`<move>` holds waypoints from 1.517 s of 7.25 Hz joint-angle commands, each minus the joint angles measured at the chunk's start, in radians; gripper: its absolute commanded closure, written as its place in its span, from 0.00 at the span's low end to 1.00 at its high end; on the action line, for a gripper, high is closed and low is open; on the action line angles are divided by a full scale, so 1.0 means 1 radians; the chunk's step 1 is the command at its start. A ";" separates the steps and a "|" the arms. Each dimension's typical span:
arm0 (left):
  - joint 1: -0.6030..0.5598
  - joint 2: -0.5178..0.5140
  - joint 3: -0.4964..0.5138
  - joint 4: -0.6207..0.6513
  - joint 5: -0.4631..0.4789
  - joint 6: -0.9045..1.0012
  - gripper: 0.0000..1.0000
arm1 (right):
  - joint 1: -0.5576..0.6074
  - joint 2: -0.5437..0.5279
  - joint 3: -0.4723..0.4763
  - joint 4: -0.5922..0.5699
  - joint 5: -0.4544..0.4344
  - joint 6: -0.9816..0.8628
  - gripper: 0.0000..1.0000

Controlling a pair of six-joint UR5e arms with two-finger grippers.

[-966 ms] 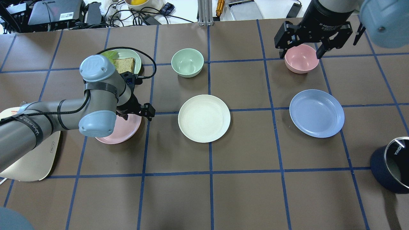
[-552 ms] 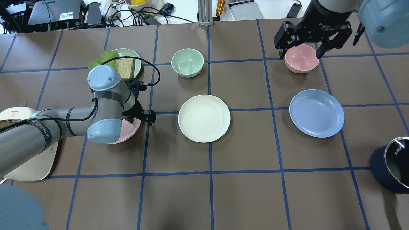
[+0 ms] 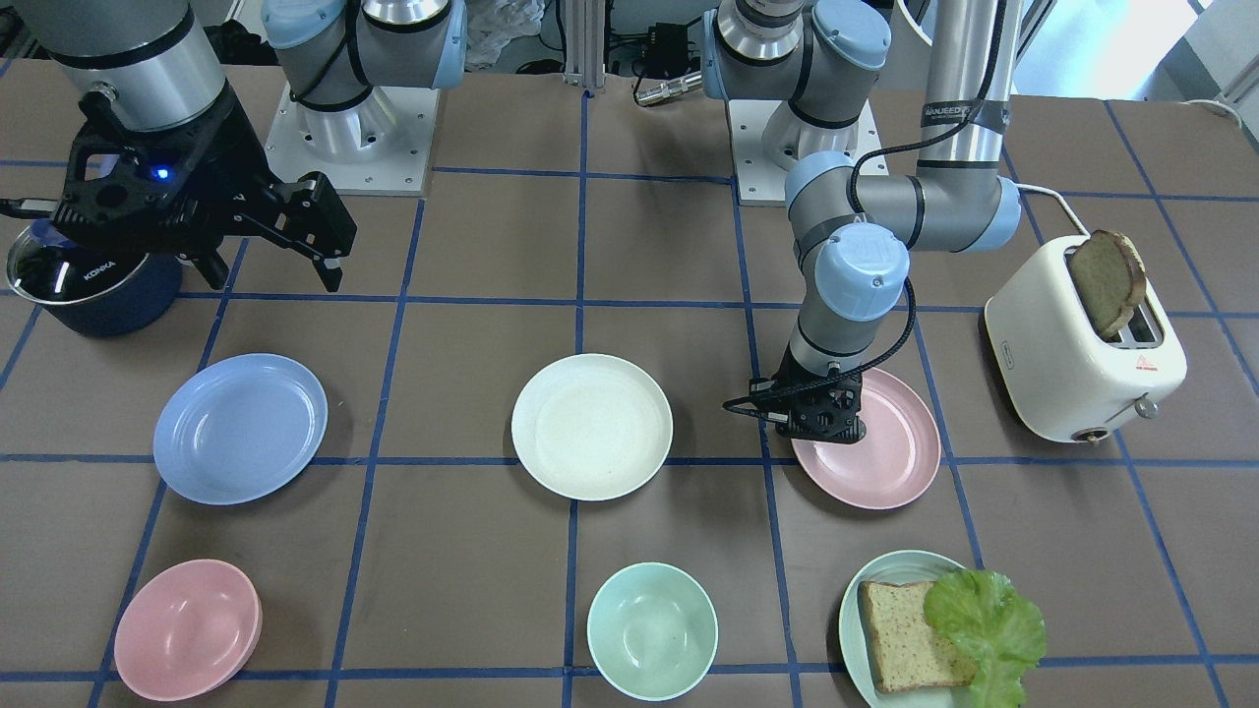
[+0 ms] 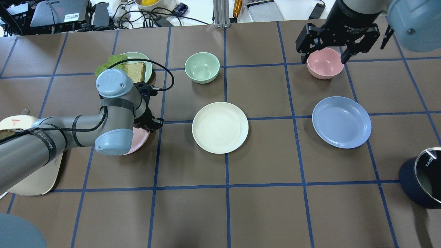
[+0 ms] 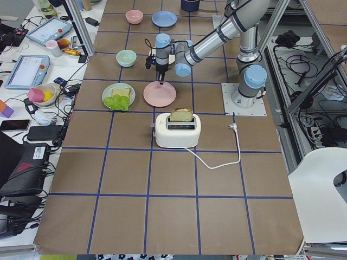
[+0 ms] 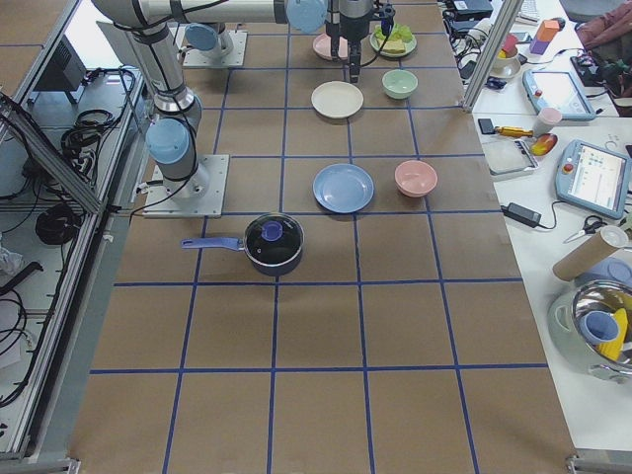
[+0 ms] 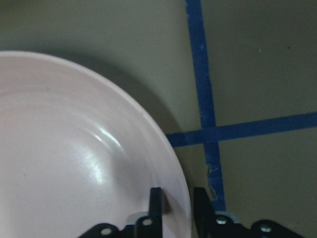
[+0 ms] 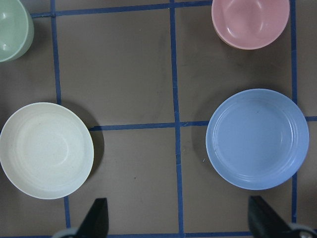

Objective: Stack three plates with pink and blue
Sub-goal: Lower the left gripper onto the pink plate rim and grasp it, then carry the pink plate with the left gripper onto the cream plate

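Seen from overhead, three equal-sized, shallow round plates with raised rims and a glossy finish lie in a row across a brown tabletop marked with a blue tape grid. The cream-white plate is in the middle. The pale pink plate is well apart from it at 9 o'clock, and the light blue plate is well apart at 3 o'clock. None of the three touches another, and none is stacked. The left hand points straight down at the pink plate's edge, at about 2 o'clock on the side nearest the cream plate. In the wrist view one finger is inside the rim and the other just outside, clamped together on it. The left arm hides much of this plate from above. The right hand hangs above the tabletop with its fingers wide apart and grips nothing. From overhead it covers part of a small pink bowl, which is at about 11 o'clock from the blue plate. A mint bowl is at 12 o'clock from the cream plate. A pale green plate with bread and lettuce is near the pink plate, at its 12 o'clock.
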 commanded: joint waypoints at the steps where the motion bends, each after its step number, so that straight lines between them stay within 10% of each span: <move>1: -0.106 0.031 0.066 -0.037 0.092 -0.040 1.00 | 0.000 0.000 -0.001 -0.002 0.000 -0.002 0.00; 6: -0.362 -0.041 0.331 -0.288 0.094 -0.489 1.00 | -0.169 0.015 0.011 0.015 0.015 -0.031 0.00; 11: -0.596 -0.197 0.528 -0.363 0.136 -0.746 1.00 | -0.518 0.248 0.094 -0.128 -0.058 -0.530 0.00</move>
